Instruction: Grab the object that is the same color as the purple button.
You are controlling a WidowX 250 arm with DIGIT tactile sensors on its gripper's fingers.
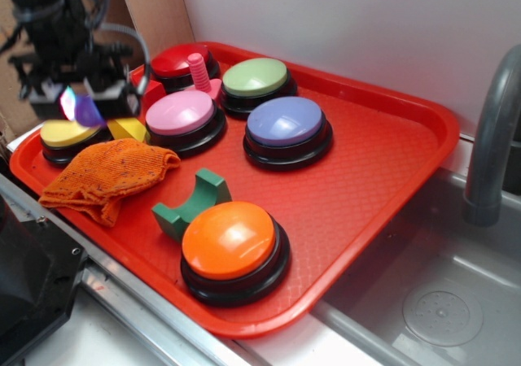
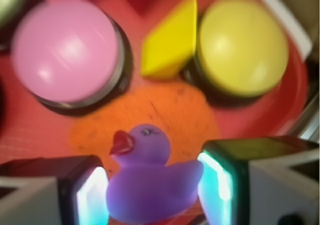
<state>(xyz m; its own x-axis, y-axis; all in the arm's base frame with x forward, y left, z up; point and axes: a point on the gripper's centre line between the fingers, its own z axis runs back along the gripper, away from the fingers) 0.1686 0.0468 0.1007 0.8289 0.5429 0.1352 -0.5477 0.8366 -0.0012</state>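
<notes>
Clamping a small purple toy duck (image 2: pixel 150 182) between its 2 fingers (image 2: pixel 90 195), the gripper (image 1: pixel 77 106) hangs above the left end of the red tray (image 1: pixel 383 171). Seen from the wrist, the duck's red beak points left and both pads touch its body. Beneath it lie the orange cloth (image 1: pixel 106 175), the yellow button (image 1: pixel 65 134) and a yellow block (image 2: pixel 170 40) just beside that button. The purple button (image 1: pixel 285 122) sits well apart, right of the pink button (image 1: pixel 179 114).
</notes>
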